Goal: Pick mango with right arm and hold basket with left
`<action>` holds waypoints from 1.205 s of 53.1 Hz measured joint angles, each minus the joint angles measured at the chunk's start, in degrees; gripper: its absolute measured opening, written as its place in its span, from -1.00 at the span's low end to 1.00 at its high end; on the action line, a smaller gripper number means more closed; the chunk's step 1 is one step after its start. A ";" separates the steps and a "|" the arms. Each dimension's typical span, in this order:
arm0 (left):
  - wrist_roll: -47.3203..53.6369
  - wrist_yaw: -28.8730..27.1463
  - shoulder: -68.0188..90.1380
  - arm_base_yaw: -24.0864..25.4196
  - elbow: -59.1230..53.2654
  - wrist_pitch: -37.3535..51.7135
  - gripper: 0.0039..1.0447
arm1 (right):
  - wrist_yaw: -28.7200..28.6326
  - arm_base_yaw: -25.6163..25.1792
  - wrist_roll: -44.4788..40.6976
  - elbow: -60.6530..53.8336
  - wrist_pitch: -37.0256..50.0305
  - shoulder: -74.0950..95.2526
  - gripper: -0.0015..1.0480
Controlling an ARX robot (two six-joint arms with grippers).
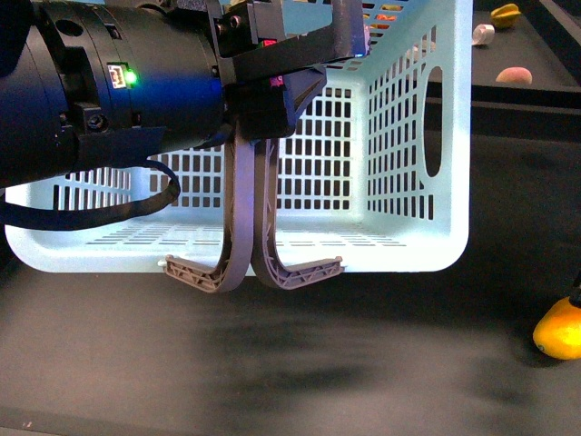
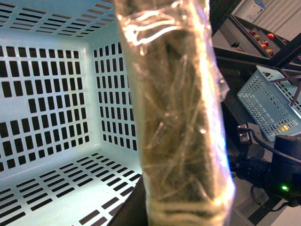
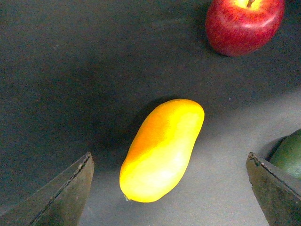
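The mango [image 3: 162, 148], smooth and yellow-orange, lies on the dark table between my right gripper's [image 3: 169, 160] wide-open fingers, untouched. It also shows at the front view's right edge [image 1: 558, 331]. The right gripper itself is outside the front view but for its fingertips. The pale blue slotted basket [image 1: 418, 136] stands on the table, empty. My left arm [image 1: 91, 91], bulky and black with a green light, reaches across it. The left gripper [image 1: 251, 272] is shut, its grey fingers pressed together in front of the basket's near wall. A tape-wrapped finger [image 2: 178, 117] fills the left wrist view beside the basket's inside [image 2: 56, 117].
A red apple [image 3: 244, 23] lies beyond the mango and a dark green fruit [image 3: 289, 155] beside the right finger. Small yellow, white and pink items [image 1: 506, 15] sit far back right. A second blue basket [image 2: 270, 101] stands off the table.
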 joint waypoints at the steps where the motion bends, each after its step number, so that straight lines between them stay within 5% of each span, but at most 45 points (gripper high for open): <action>1: 0.00 0.02 0.00 0.00 0.00 0.00 -0.86 | 0.22 0.00 0.31 1.16 -0.48 1.33 0.85; 52: 0.00 0.02 0.00 0.00 0.00 0.00 -0.86 | 3.87 1.64 4.07 20.70 -7.39 21.94 0.84; 64: 0.00 0.02 0.00 0.00 0.00 0.00 -0.86 | 3.58 1.03 3.52 20.57 -6.91 21.86 0.19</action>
